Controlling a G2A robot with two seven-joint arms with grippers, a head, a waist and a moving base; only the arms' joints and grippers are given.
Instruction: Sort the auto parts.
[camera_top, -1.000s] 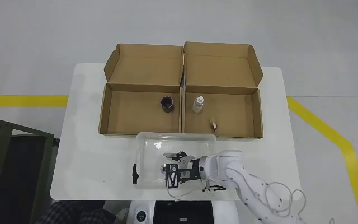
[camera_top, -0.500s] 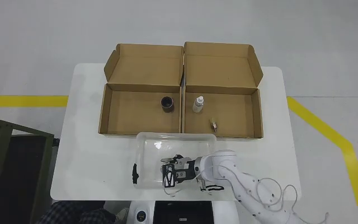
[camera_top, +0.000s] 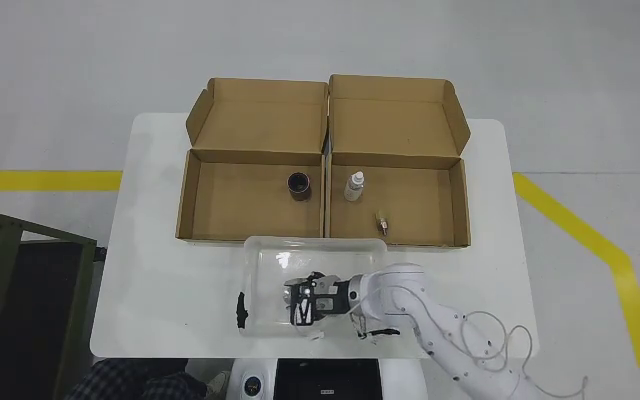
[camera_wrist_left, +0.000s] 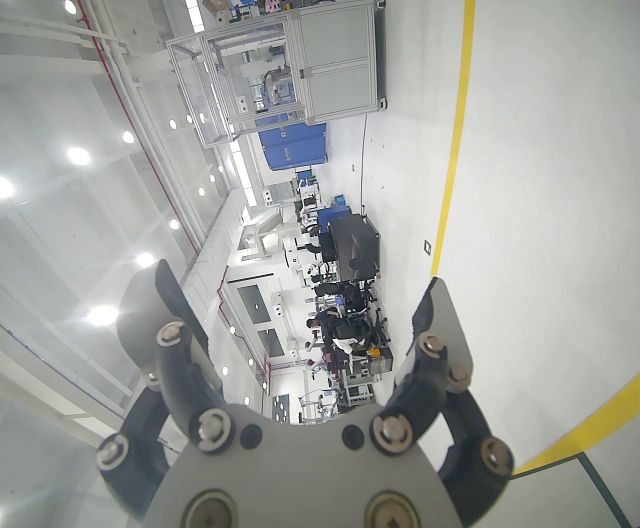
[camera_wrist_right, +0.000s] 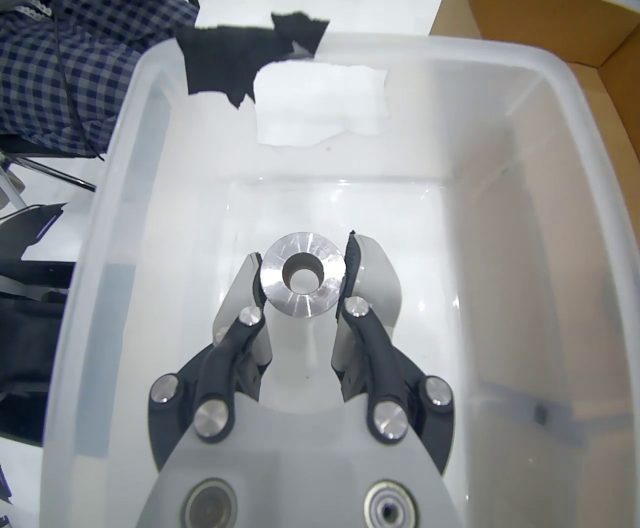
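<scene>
Cannot make out the small part (camera_top: 381, 221) in the right-hand cardboard box (camera_top: 430, 200) from above, too tiny. Cut off at the right wrist view's edge: one end of the clear bin (camera_wrist_right: 500, 150). Hidden between the fingers of the right gripper (camera_wrist_right: 304, 255): underside of the metal ring (camera_wrist_right: 322, 292)

The right gripper (camera_top: 298, 303) has been carried a little way along the inside of the clear bin (camera_top: 262, 246), toward the end marked with black tape (camera_top: 241, 308), and then drawn slightly toward the cardboard boxes (camera_top: 250, 205). The white forearm (camera_top: 440, 325) behind it has been swung along with it and is now stretched at a shallower slant. Whether the clamped metal ring (camera_wrist_right: 303, 281) has been raised cannot be told.
</scene>
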